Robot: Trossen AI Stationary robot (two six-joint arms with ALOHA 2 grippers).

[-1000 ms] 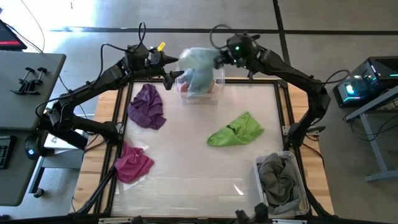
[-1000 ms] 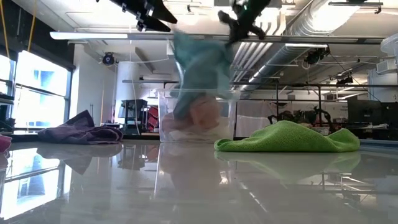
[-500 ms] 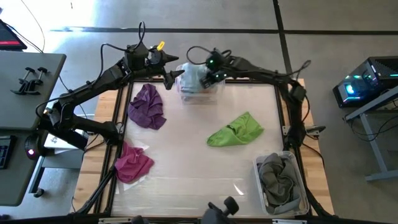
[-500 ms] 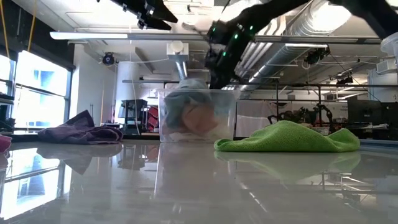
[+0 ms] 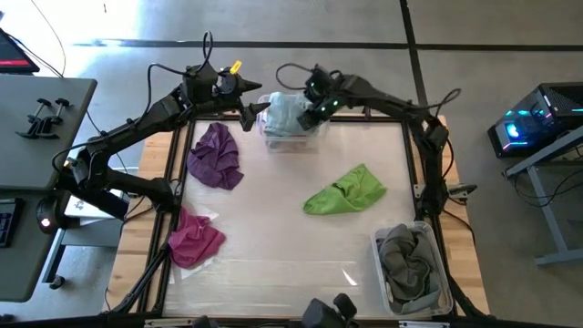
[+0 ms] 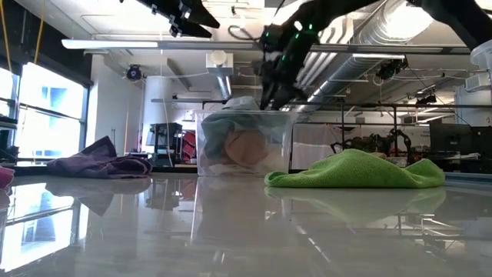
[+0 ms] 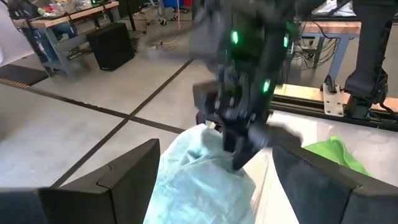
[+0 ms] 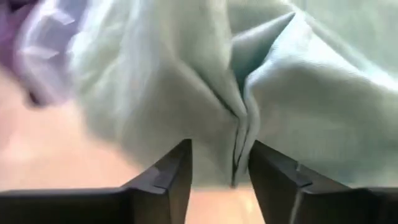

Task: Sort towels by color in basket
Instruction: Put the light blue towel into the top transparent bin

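Inventory as I see it from my station.

Right gripper (image 5: 308, 111): low over the clear bin (image 5: 291, 138) at the far edge of the counter (image 5: 273, 246). In its wrist view the fingers (image 8: 168, 177) stand a little apart, with a fold of the pale teal towel (image 5: 286, 111) between their tips; I cannot tell whether they still pinch it.

Pale teal towel: heaped in the clear bin, piled above the rim. Through the bin wall the low view shows a pinkish cloth (image 6: 246, 146) beneath it.

Left gripper (image 5: 258, 111): held in the air just beside the bin, on its left side, fingers spread wide, nothing between them.

Purple towel (image 5: 215, 155): crumpled on the counter, left side, near the bin.

Magenta towel (image 5: 195, 237): crumpled at the counter's left edge, nearer me than the purple one.

Lime green towel (image 5: 346, 191): lying right of centre, well apart from the others.

Grey towels (image 5: 410, 264): bundled inside a second bin (image 5: 377, 251) at the near right corner.
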